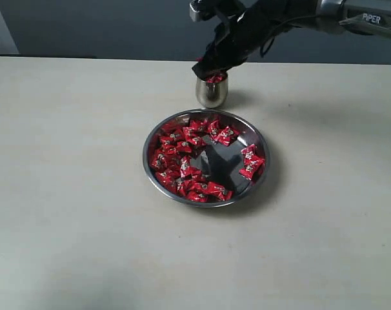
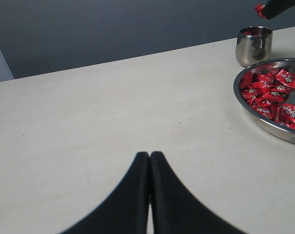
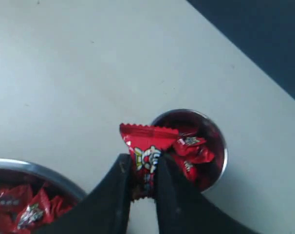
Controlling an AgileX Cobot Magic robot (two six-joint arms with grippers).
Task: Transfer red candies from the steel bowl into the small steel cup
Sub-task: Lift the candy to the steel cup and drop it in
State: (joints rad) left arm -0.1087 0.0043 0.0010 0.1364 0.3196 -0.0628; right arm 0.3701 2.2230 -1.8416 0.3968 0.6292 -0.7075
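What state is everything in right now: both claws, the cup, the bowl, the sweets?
Left gripper: shut, empty.
Right gripper: shut on one red candy, just above the cup.
Small steel cup: upright, several candies inside.
Steel bowl: holds many red candies, middle bare.

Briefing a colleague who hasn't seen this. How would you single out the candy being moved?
Find the wide steel bowl, then the small steel cup just beyond it in the exterior view. Above the cup, the right gripper pinches one red candy: the only one held aloft, not lying in bowl or cup.
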